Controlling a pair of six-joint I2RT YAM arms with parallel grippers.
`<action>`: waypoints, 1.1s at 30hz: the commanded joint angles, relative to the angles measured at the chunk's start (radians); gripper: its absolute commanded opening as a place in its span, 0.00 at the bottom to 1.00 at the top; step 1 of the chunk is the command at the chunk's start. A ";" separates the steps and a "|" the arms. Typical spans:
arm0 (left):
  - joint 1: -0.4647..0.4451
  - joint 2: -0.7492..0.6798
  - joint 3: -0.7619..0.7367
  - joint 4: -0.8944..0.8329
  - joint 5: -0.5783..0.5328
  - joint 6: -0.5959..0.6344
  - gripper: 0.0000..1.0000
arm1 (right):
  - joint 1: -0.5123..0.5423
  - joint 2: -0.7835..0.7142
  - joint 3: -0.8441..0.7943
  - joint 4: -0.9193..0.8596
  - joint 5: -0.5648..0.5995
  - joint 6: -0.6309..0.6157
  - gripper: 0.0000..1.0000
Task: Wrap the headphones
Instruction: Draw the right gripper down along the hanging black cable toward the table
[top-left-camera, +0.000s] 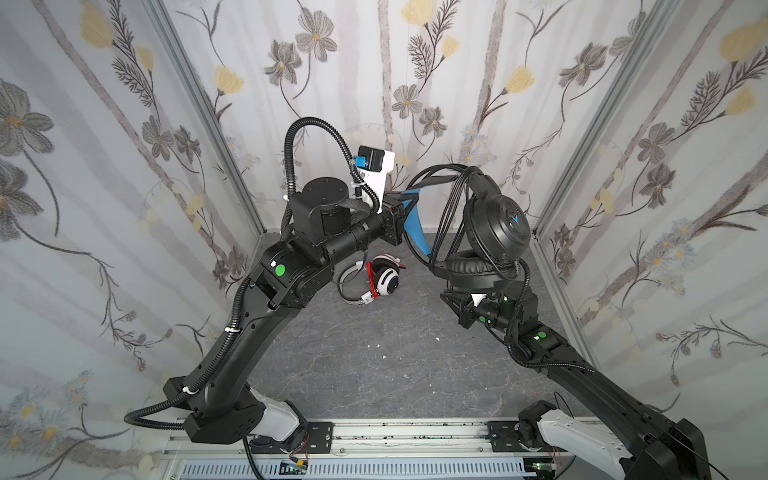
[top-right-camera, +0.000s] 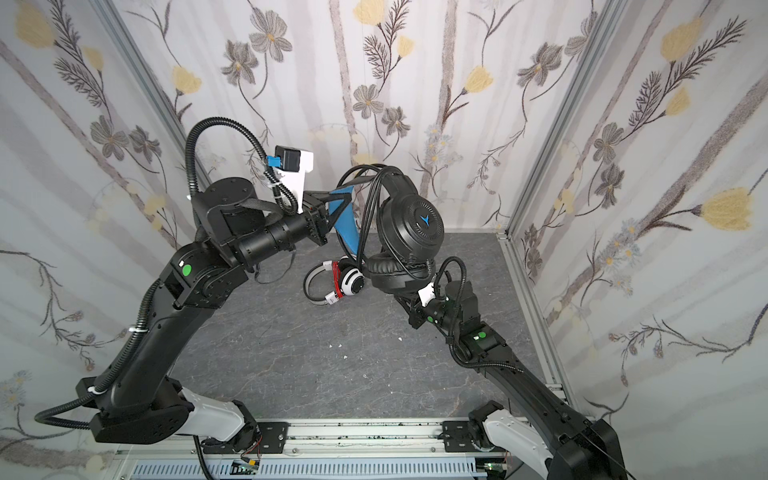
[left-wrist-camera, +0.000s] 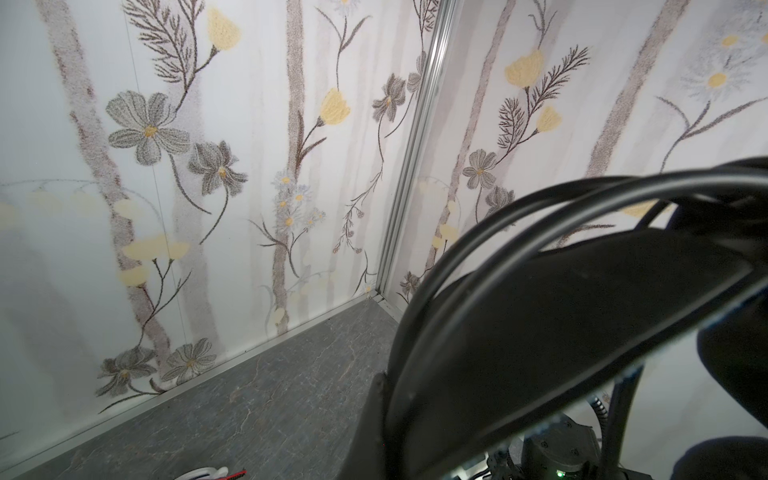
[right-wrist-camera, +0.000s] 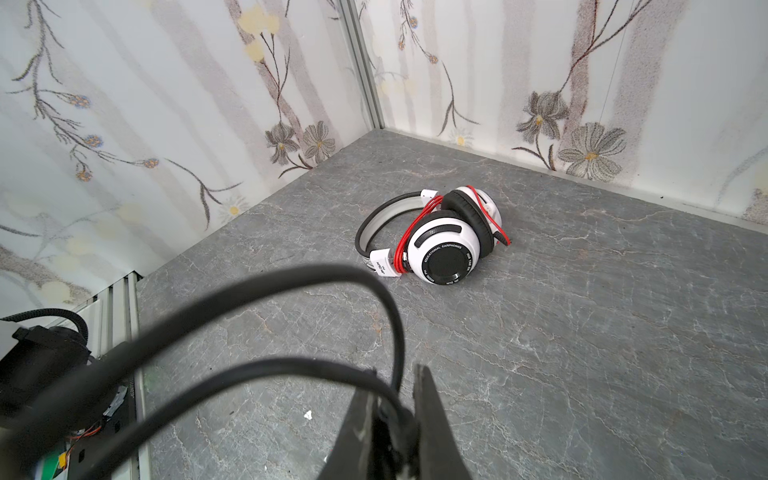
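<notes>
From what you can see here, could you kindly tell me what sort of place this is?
Likely a robot test booth: flower-papered panels in aluminium framing enclose a grey stone-look tabletop, and two robot arms are mounted on a front rail.

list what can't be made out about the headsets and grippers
- What the left gripper clamps: both top views, its tips vanish among black cord loops; wrist view too close.
- The right gripper: both top views, partly hidden under the black headset.
- The white headset: left wrist view, cut off by bottom edge.
</notes>
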 joint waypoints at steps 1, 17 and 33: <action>0.024 -0.014 -0.050 0.127 -0.013 -0.069 0.00 | 0.002 0.003 -0.003 -0.006 -0.019 -0.012 0.00; 0.152 -0.026 -0.178 0.287 -0.035 -0.274 0.00 | 0.004 -0.011 -0.091 -0.039 -0.010 0.020 0.00; 0.188 0.001 -0.250 0.442 -0.274 -0.446 0.00 | 0.046 -0.007 -0.084 -0.118 0.086 -0.014 0.00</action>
